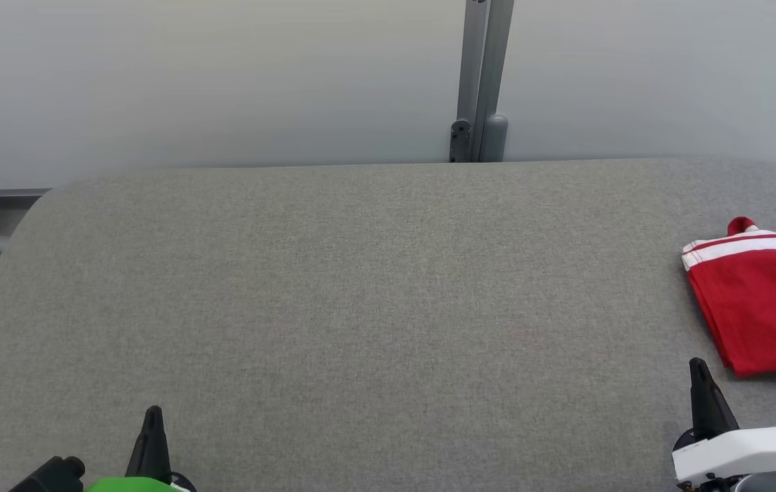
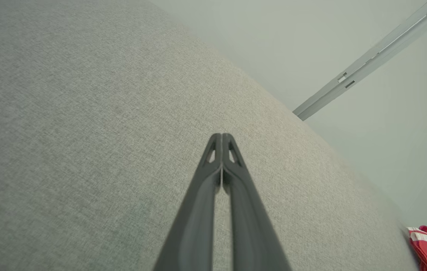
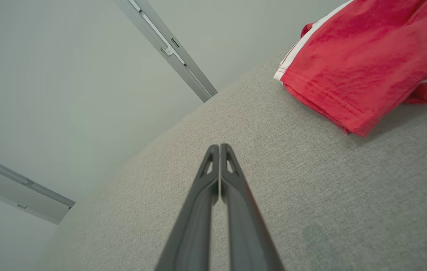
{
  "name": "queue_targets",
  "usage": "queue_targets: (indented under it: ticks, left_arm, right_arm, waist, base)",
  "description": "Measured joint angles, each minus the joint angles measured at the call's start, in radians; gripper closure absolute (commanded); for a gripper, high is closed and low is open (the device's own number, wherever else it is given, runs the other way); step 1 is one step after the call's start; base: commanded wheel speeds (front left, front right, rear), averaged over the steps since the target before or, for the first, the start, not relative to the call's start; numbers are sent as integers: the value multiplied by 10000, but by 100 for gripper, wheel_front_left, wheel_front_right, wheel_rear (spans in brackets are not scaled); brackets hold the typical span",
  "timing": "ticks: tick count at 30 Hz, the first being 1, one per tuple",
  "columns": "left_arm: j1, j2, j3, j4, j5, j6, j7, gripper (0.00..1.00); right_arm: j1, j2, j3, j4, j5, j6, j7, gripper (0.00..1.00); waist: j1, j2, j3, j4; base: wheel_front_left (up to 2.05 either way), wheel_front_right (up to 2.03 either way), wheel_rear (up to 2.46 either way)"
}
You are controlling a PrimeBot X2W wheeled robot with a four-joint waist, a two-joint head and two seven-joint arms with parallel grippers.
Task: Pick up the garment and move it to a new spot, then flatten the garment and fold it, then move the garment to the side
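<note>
My left jaws and right jaws are clenched, empty, over the grey desk (image 1: 360, 307). Just beyond the right jaws, a little to their right, lies the folded red garment (image 1: 760, 301), untouched. Farther back stands a metal post (image 1: 480, 82).

The garment (image 1: 757, 301) is red, with white stripes running along its far edge. It is folded into a compact, roughly rectangular stack, and the layered, stitched hems show on its near side. A small red loop of fabric pokes out beyond the stripes. It lies flat, ahead of the right gripper (image 1: 699, 372) and off to that gripper's right, near the fingertips but not touching them. From the left gripper (image 1: 153, 413) it sits well apart, far out to the right.
</note>
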Motion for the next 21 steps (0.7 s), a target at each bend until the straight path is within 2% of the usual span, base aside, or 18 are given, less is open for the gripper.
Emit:
queue_targets:
  ticks: [21]
  left_arm:
    - [-510,-17,268,-148,-2638,-130,696,100]
  right_arm:
    - [-519,6,46,109,2788,-4,704,100]
  waist:
    - [1,0,126,-181]
  base:
    - [0,0,0]
